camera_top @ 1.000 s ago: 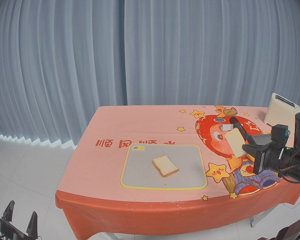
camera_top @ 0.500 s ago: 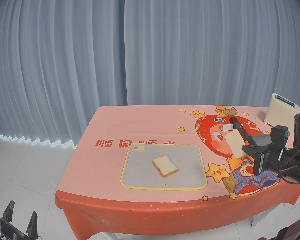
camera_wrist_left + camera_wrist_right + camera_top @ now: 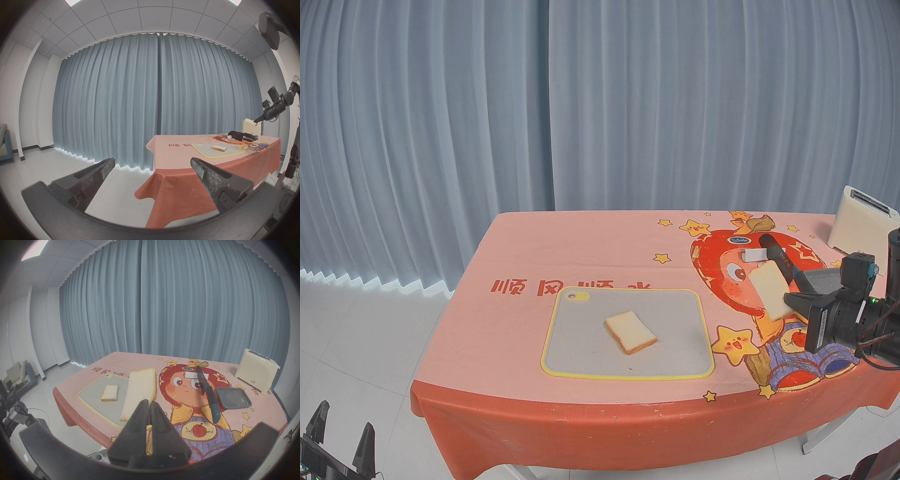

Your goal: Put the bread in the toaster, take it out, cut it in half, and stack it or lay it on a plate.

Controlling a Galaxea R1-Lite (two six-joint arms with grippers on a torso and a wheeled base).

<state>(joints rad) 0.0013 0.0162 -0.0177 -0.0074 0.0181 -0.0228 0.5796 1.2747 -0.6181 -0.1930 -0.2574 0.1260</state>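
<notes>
Bench [image 3: 550, 250], pink cloth: grey cutting board [image 3: 575, 344] carrying one small bread piece [image 3: 631, 332]. Right gripper [image 3: 149, 403] clamped on an upright bread slice [image 3: 140, 390], raised short of the toaster [image 3: 257, 369], likely for slot loading. Left gripper [image 3: 152, 162] spread wide, empty, parked low off the bench.

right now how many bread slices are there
2. One slice lies flat on the cutting board; the other slice is clamped in the right gripper above the table. The toaster may hide more.
</notes>
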